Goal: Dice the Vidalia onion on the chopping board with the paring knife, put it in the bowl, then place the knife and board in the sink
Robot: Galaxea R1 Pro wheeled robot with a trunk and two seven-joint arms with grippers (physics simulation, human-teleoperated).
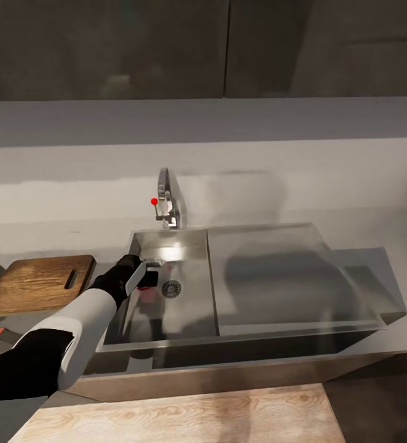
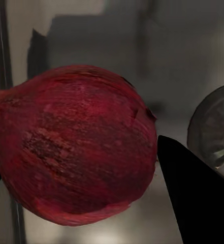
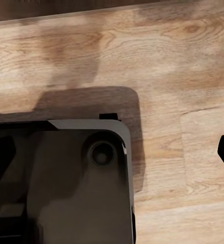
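Left gripper [image 1: 149,278] down inside the sink [image 1: 185,320] beside the drain [image 1: 171,287], jaws spread around the Vidalia onion [image 2: 76,147], grip unclear. Chopping board [image 1: 37,283] on tabletop left of sink. Right jaws: cannot tell.

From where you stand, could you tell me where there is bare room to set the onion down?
The drainboard right of the basin is bare, as is the chopping board left of the sink. The basin is crowded: the left gripper brackets the Vidalia onion near the drain.

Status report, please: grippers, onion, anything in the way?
Left gripper down in sink, fingers flanking onion; grip unconfirmed. Right gripper over wood floor. Nothing blocking.
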